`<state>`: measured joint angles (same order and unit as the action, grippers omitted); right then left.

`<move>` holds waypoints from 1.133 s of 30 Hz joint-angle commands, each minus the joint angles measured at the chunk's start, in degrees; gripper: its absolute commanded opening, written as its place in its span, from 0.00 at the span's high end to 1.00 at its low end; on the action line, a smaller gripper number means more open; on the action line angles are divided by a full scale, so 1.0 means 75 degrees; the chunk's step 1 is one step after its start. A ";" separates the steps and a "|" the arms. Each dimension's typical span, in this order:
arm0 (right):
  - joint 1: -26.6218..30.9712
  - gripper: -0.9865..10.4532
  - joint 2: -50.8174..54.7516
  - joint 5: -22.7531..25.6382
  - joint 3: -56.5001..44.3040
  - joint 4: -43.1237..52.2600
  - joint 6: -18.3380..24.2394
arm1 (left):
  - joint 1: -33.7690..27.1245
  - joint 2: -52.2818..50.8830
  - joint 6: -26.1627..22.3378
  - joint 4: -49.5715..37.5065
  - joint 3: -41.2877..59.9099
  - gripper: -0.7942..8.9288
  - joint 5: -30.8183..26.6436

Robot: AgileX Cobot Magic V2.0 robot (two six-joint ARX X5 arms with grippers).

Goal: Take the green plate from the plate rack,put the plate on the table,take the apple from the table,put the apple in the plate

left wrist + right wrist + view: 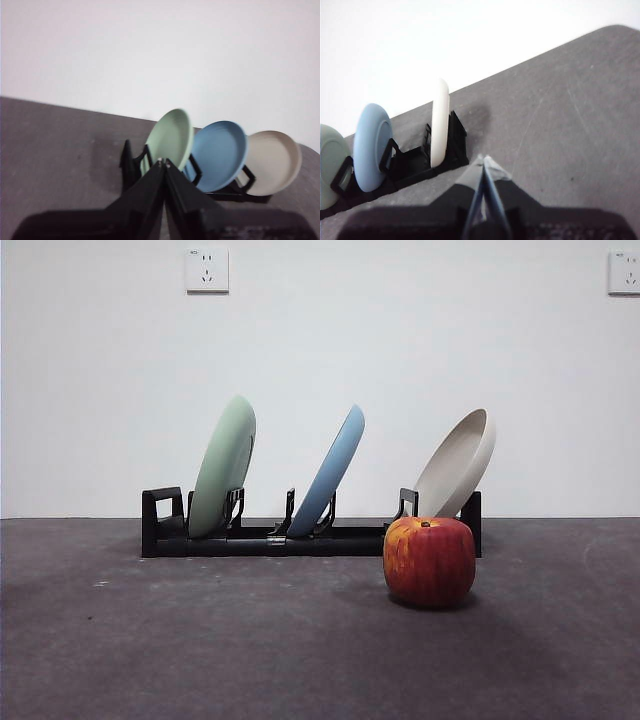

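Nothing started yet, my read. The green plate sat in the end slot of the plate rack, on edge, leaning toward the light blue plate in the middle slot; the beige-white plate was in the far end slot. The apple stood on the table, just in front of the rack's beige-plate end, stem dimple up.

My left gripper was pressed together, nothing between the jaws, tips aimed straight at the green plate's lower rim; in the left wrist view the plate showed its concave face, dead ahead. Its flat ran crosswise to the rack's length, so I'd guess the rim has to be pinched from above and lifted out along the slot. Left arm was clearly the better-lined one for that plate.

My right gripper was also closed and empty, hanging back above the table off the beige plate's end of the rack. Apple not visible in that view. Neither arm showed in the front view, so both sat high or back.
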<state>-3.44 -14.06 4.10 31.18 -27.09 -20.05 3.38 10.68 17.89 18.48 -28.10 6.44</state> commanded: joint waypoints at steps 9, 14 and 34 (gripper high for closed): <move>0.0000 0.91 -0.3293 -0.1239 0.4316 -0.2095 0.1932 | -0.0015 0.3238 -0.1408 0.2025 -0.3969 0.92 0.1043; 0.0000 0.90 -0.4465 -0.1842 0.5365 -0.2439 0.2378 | -0.0006 0.4427 -0.2081 0.2468 -0.5199 0.92 0.1425; -0.0064 0.61 -0.6082 -0.3162 0.5654 -0.2451 0.2256 | 0.0134 0.9186 -0.0918 0.1151 -0.6694 0.59 0.3759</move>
<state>-3.79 -59.72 -19.51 73.49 -45.58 -2.98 3.99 77.34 10.26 27.83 -76.77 34.37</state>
